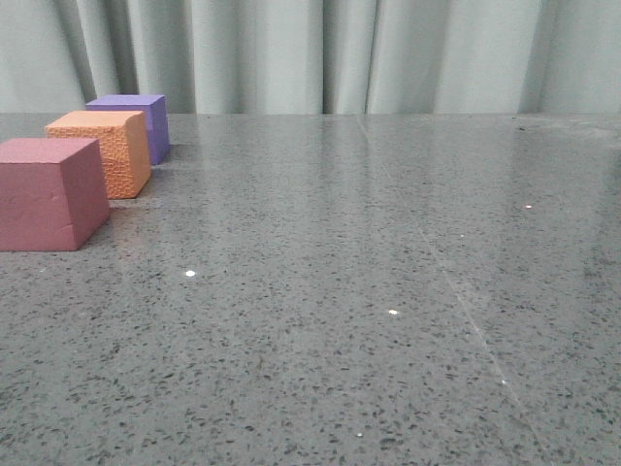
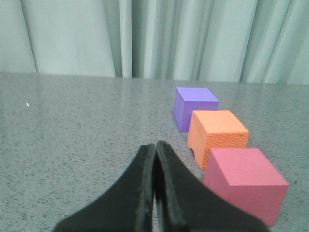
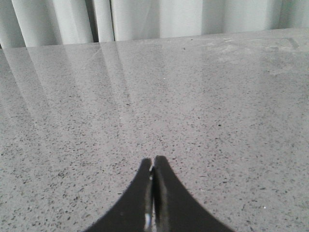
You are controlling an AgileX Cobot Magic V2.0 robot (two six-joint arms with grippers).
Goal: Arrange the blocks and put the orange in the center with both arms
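orange cube (image 2: 217,136) sits mid-row just ahead and right of the left gripper (image 2: 155,150), fingers clenched empty; right gripper (image 3: 153,166), also pinched closed, sees only bare table (image 3: 193,96)

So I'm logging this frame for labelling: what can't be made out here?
- Pink-red cube: its left part is cut off by the front view's edge; in the left wrist view its lower corner is hidden by the left gripper.
- Orange cube: its notch shows only partly, behind the pink-red cube.
- Both arms: outside the front view.
- Right gripper: sees no cubes.
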